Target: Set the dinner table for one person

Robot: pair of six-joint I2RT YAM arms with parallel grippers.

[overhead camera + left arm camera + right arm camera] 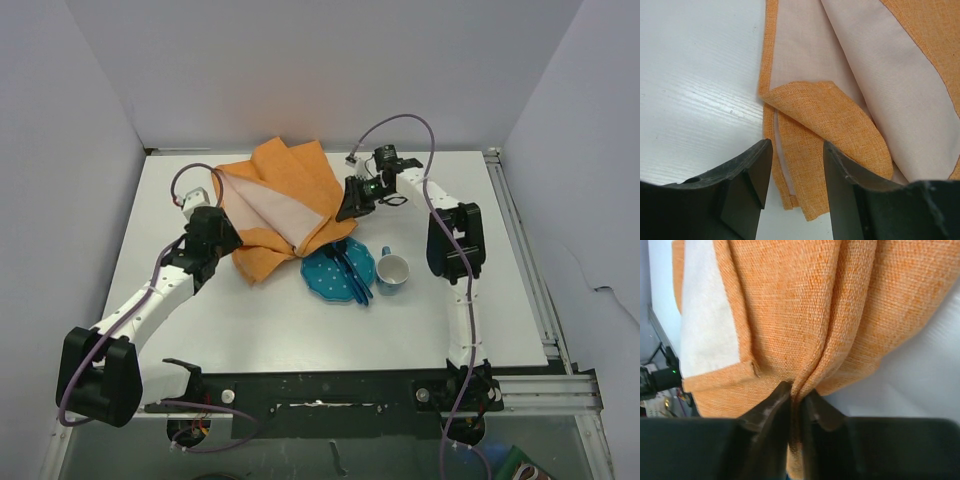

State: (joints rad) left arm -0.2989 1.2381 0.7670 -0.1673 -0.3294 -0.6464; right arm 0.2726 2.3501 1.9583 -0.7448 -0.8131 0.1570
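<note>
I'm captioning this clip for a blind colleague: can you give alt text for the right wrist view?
The right hand pinches a bunched fold of orange cloth between its closed fingers, seen close up. The cloth's pale underside shows at left, and the white dinner table lies behind at right.

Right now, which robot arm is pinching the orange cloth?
The right arm's fingers are squeezed together on a bunched fold of the orange cloth. The left arm's fingers stand apart at the cloth's edge, squeezing nothing.
</note>
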